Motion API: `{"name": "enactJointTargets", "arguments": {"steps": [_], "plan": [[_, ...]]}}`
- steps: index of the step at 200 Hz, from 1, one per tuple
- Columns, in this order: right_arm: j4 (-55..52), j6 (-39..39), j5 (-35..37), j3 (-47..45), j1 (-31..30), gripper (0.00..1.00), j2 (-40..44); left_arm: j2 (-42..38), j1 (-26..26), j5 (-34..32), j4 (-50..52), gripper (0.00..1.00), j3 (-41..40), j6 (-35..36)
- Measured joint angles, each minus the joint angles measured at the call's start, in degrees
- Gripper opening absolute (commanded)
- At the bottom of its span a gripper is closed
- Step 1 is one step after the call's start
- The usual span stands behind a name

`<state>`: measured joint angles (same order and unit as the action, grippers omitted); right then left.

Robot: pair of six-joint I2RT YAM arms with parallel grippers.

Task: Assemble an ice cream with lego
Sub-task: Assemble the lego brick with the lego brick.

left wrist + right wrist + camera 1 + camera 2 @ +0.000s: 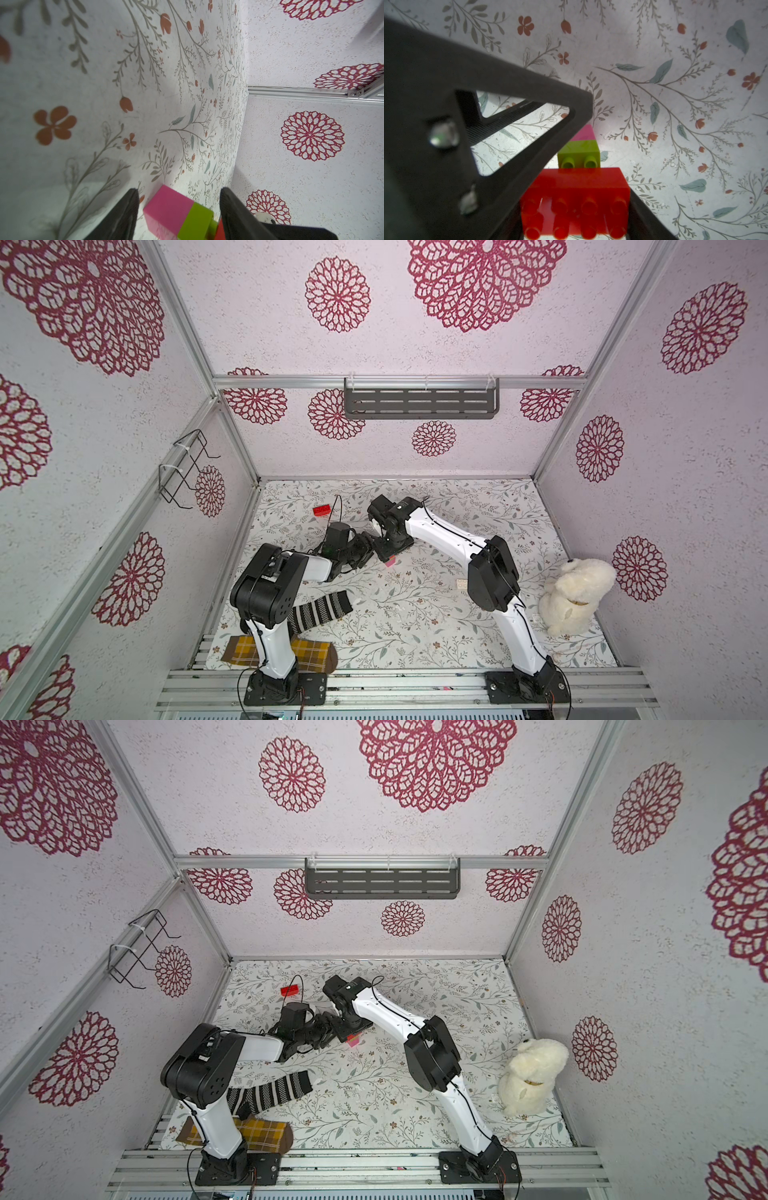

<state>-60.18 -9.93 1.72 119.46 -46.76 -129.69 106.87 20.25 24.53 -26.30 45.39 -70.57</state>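
Right wrist view: clamped on ice cream (579,187) by right claw (576,209); flanked at stem (178,214) by left claw (178,190), grip indeterminate.

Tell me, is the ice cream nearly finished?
Not quite halfway. Done: a pink-and-green stem joined to one red brick. In hand: the right pincer seems to grip that red brick, the left pincer open around the stem. To add: the white brick and second red brick lie loose on the table.
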Motion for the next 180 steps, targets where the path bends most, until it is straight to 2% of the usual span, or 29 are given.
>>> {"name": "enactJointTargets", "arguments": {"steps": [139, 180], "plan": [[5.05, 2.36, -1.49, -4.92, 0.46, 0.24, 1.95, 0.0, 0.0, 0.24, -0.96, 0.69, 0.0, 0.48], [4.72, 2.36, -1.14, -4.68, 0.28, 0.29, 1.88, 0.0, 0.0, 0.26, -0.98, 0.69, 0.0, 0.48]]}}
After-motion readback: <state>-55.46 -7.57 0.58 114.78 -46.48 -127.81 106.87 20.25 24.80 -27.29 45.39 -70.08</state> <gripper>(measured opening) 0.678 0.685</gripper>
